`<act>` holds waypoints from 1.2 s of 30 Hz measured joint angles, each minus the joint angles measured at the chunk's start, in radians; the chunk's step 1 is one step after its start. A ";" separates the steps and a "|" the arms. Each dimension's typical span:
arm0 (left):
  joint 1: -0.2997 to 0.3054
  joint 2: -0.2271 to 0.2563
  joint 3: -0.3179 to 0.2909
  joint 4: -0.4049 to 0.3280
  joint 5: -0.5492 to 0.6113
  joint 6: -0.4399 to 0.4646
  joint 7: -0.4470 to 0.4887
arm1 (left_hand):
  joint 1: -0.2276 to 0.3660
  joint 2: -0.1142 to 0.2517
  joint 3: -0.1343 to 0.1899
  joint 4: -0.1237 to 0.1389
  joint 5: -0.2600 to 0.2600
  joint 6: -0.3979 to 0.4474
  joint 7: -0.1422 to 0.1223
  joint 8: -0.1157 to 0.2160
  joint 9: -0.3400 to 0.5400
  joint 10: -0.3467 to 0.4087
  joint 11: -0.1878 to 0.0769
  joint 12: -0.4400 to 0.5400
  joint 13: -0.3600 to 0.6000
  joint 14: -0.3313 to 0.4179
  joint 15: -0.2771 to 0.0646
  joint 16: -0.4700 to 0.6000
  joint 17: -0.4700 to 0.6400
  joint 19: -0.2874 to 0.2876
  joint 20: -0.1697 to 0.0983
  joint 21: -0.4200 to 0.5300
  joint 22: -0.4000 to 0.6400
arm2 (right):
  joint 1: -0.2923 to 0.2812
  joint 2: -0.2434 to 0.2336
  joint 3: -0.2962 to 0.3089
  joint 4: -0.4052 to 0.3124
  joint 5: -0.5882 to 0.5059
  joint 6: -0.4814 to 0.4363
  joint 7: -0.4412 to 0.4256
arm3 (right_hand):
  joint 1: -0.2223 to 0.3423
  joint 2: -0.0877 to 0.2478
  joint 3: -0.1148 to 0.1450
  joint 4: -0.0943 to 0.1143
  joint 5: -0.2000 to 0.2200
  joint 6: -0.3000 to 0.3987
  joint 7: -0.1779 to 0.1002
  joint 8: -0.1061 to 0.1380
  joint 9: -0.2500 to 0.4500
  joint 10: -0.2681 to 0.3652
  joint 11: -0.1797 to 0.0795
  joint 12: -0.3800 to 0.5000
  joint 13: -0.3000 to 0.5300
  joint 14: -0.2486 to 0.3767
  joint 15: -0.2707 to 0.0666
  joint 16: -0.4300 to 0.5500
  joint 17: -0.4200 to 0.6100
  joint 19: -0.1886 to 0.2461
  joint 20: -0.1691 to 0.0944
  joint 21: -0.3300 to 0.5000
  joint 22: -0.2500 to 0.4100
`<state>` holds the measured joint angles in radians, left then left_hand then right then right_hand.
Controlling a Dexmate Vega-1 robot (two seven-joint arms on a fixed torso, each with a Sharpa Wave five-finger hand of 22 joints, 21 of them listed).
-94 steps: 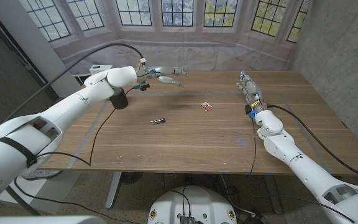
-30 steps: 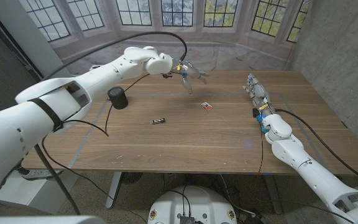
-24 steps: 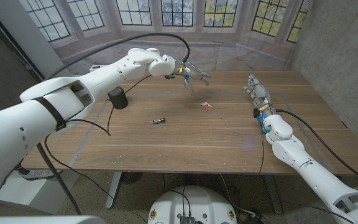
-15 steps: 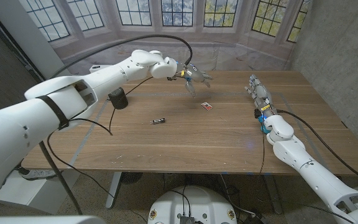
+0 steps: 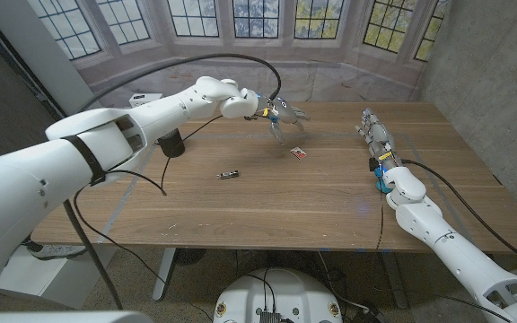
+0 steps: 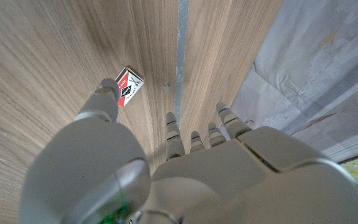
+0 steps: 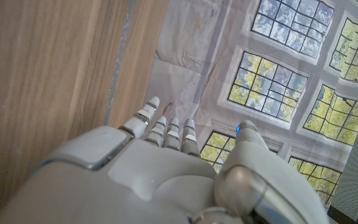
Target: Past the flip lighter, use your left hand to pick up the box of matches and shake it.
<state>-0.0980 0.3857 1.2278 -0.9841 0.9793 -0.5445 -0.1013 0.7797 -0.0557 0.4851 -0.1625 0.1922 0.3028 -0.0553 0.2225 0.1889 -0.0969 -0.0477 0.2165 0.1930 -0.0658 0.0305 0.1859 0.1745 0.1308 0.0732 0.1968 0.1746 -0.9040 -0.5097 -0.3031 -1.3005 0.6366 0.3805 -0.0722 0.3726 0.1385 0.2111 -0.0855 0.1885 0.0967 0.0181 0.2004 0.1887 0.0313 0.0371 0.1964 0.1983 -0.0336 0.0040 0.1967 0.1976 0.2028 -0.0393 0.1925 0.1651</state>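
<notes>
Your left hand (image 5: 279, 114) hangs in the air over the far middle of the table (image 5: 330, 206), fingers spread and holding nothing. In the left wrist view the same hand (image 6: 185, 168) looks down on the wood with its fingertips apart, and the box of matches (image 6: 128, 86) lies flat just beyond the thumb tip, not touched as far as that view shows. From the head view, the box of matches (image 5: 300, 153) sits on the table just beside and a little nearer than the hand, so you are close above it but not yet on it.

The flip lighter (image 5: 229, 174) lies nearer you and to the left of the box, well apart from the hand; you have the reach past it done. A dark cylinder (image 5: 171, 143) stands farther left, out of the way.

Your right hand (image 5: 372, 132) stands at the right side of the table with fingers straight and together-ish, empty; the right wrist view shows the right hand (image 7: 166, 168) with nothing in it.

So, by my reading: approach nearly complete, grasp not begun. Left to do is come down on the box, close on it, lift, and shake
</notes>
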 measured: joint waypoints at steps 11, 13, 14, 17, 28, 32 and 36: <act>-0.018 -0.028 0.045 0.072 0.012 -0.012 0.076 | 0.013 0.003 0.000 0.000 -0.004 0.033 0.005 0.009 0.004 0.019 -0.006 0.006 0.000 0.025 -0.007 0.000 0.000 0.013 0.002 0.008 0.000 | -0.001 0.001 0.003 0.004 0.004 0.000 0.000 | 0.000 0.000 0.000 0.000 0.000 0.000 0.000 0.000 0.000 0.000 0.000 0.000 0.000 0.000 0.000 0.008 0.005 0.000 0.000 0.000 0.000; -0.021 -0.034 0.056 0.089 0.013 -0.013 0.094 | 0.013 0.003 0.000 0.000 -0.004 0.035 0.007 0.009 0.005 0.019 -0.006 0.006 0.000 0.027 -0.006 0.000 0.000 0.014 0.004 0.008 0.000 | -0.001 0.001 0.004 0.006 0.005 0.000 -0.001 | 0.000 0.000 0.000 0.000 0.000 0.000 0.000 0.000 0.000 0.000 0.000 0.000 0.000 0.000 0.000 0.008 0.005 0.000 0.000 0.000 0.000; -0.021 -0.034 0.056 0.089 0.013 -0.014 0.098 | 0.013 0.003 0.000 0.000 -0.004 0.037 0.009 0.009 0.005 0.019 -0.006 0.006 0.000 0.027 -0.006 0.000 0.000 0.015 0.003 0.008 0.000 | -0.001 0.002 0.004 0.007 0.005 0.000 -0.001 | 0.000 0.000 0.000 0.000 0.000 0.000 0.000 0.000 0.000 0.000 0.000 0.000 0.000 0.000 0.000 0.008 0.005 0.000 0.000 0.000 0.000; -0.021 -0.034 0.056 0.089 0.013 -0.016 0.113 | 0.014 0.004 0.000 0.000 -0.004 0.037 0.009 0.009 0.004 0.024 -0.001 0.006 0.000 0.031 -0.009 0.000 0.000 0.020 -0.002 0.008 0.000 | -0.001 0.003 0.004 0.011 0.005 0.000 -0.001 | 0.000 0.000 0.000 0.000 0.000 0.000 0.000 0.000 0.000 0.000 0.000 0.000 0.000 0.000 0.000 0.008 0.005 0.000 0.000 0.000 0.000; -0.034 -0.075 0.096 0.173 -0.011 -0.025 0.149 | 0.021 0.003 -0.001 0.001 -0.004 0.086 0.015 0.020 0.004 0.035 -0.001 0.006 0.000 0.030 -0.009 0.000 0.000 0.020 -0.002 0.008 0.000 | 0.007 0.007 0.004 0.025 0.007 0.000 -0.002 | 0.000 0.000 0.004 -0.004 0.000 0.004 0.004 0.000 0.000 0.001 0.001 0.000 0.000 0.000 0.000 0.008 0.005 0.000 0.000 0.000 0.000; -0.037 -0.085 0.104 0.191 -0.019 -0.028 0.160 | 0.021 0.003 -0.004 0.004 -0.004 0.111 0.014 0.032 0.009 0.035 0.000 0.006 0.000 0.038 -0.006 0.000 0.000 0.019 -0.002 0.008 0.000 | 0.010 0.009 0.004 0.029 0.007 0.000 -0.002 | 0.000 0.000 0.004 -0.004 0.000 0.005 0.005 0.000 0.000 0.004 0.004 0.000 0.000 0.000 0.000 0.008 0.005 0.000 0.000 0.000 0.000; -0.039 -0.097 0.118 0.213 -0.026 -0.028 0.172 | 0.025 -0.001 -0.004 0.004 -0.004 0.128 0.014 0.037 0.013 0.040 0.005 0.006 0.005 0.039 -0.007 0.000 0.000 0.023 0.001 0.008 0.000 | 0.011 0.011 0.003 0.033 0.007 0.000 -0.003 | 0.000 0.000 0.004 -0.004 0.000 0.005 0.005 0.000 0.000 0.004 0.004 0.000 0.000 0.000 0.000 0.008 0.005 0.000 0.000 0.000 0.000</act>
<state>-0.1368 0.2887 1.3455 -0.7709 0.9531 -0.5724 0.0706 0.8045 -0.0564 0.4810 -0.1584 0.1886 0.4306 -0.0412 0.2594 0.2023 -0.0568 -0.0428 0.2223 0.1980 -0.0265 0.0232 0.1859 0.1744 0.1535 0.0746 0.2045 0.1746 -0.8930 -0.4992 -0.2997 -1.2678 0.6436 0.3804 -0.0756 0.3726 0.1385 0.2154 -0.0897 0.1885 0.1020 0.0233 0.2004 0.1884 0.0350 0.0407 0.1965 0.1980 -0.0336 0.0040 0.2043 0.2025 0.2028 -0.0393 0.1925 0.1651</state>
